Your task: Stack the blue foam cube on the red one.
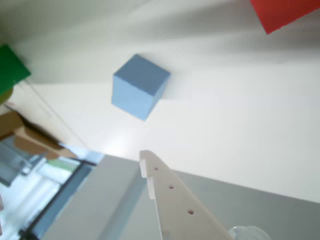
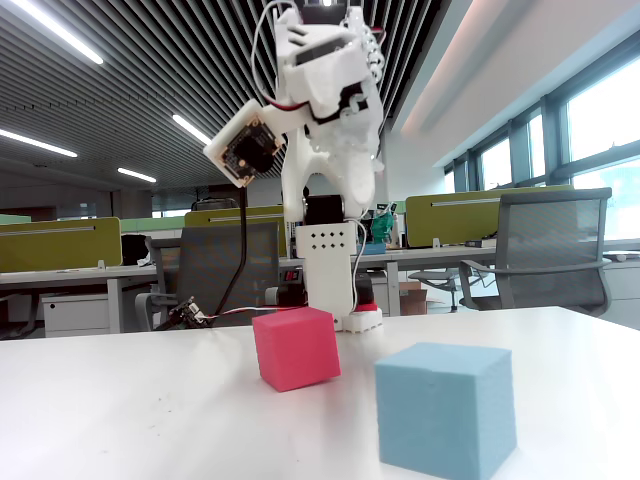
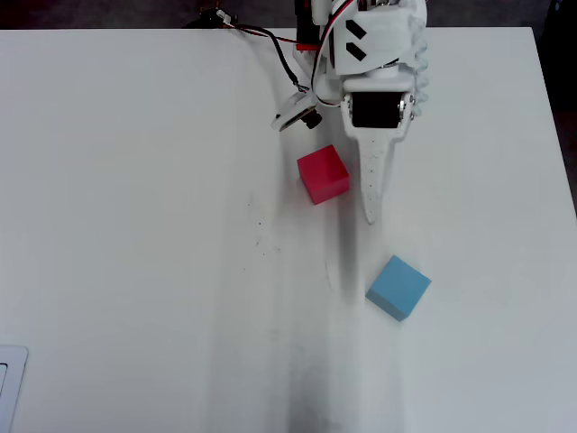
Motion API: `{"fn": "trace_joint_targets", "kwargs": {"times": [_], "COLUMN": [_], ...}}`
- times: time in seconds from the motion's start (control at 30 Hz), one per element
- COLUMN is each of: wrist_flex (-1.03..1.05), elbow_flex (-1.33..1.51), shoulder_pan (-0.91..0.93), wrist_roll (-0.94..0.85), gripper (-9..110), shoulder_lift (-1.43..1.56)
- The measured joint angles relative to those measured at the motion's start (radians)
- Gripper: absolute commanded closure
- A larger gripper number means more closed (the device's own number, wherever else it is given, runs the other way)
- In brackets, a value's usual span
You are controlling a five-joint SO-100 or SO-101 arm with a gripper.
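The blue foam cube [image 3: 398,287] rests on the white table [image 3: 135,225], turned at an angle; it is nearest the camera in the fixed view [image 2: 447,408]. The red one [image 3: 323,174] sits further back, toward the arm's base, apart from the blue cube. My gripper [image 3: 369,215] points along the table just right of the red cube and stops short of the blue one. It is part open and holds nothing. In the wrist view its white tip [image 1: 145,157] hangs below the blue cube [image 1: 140,87], with a corner of the red cube [image 1: 285,12] at the top right.
The arm [image 2: 320,100] is folded high over its base at the table's back edge, with cables [image 3: 270,41] trailing left. A green object [image 1: 10,67] shows at the left edge of the wrist view. Office chairs and desks stand beyond the table.
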Motion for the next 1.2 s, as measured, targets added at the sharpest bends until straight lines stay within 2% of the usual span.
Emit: {"fn": "trace_joint_targets", "kwargs": {"times": [0.27,0.57,0.9,1.2], "wrist_flex": [0.087,0.091,0.060,0.051], "elbow_flex": [-0.242,-0.397,-0.514,-0.540], "shoulder_pan": [-0.034,-0.067,-0.072,-0.140], "wrist_roll": [0.003,0.150,0.334,0.380], "gripper": [63,59,60,61], "shoulder_lift": [-0.215,-0.482,-0.699,-0.799]}}
